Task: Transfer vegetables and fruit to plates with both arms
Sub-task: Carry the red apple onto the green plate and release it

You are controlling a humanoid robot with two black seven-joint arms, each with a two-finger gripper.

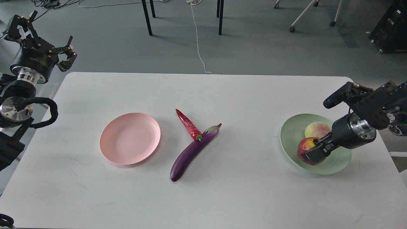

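A purple eggplant point(188, 155) lies diagonally at the table's middle, with a red chili pepper point(189, 125) resting against its capped end. The empty pink plate point(129, 138) sits to their left. The green plate point(292, 135) is at the right and holds a yellow-green peach point(316, 129). My right gripper point(313, 155) is shut on the dark red pomegranate point(306, 149) and holds it over the green plate's front part. My left gripper point(41, 35) is open and empty, raised beyond the table's far left corner.
The white table point(222, 197) ends just right of the green plate. Chair and table legs point(147, 17) and a white cable point(197, 41) are on the floor behind it.
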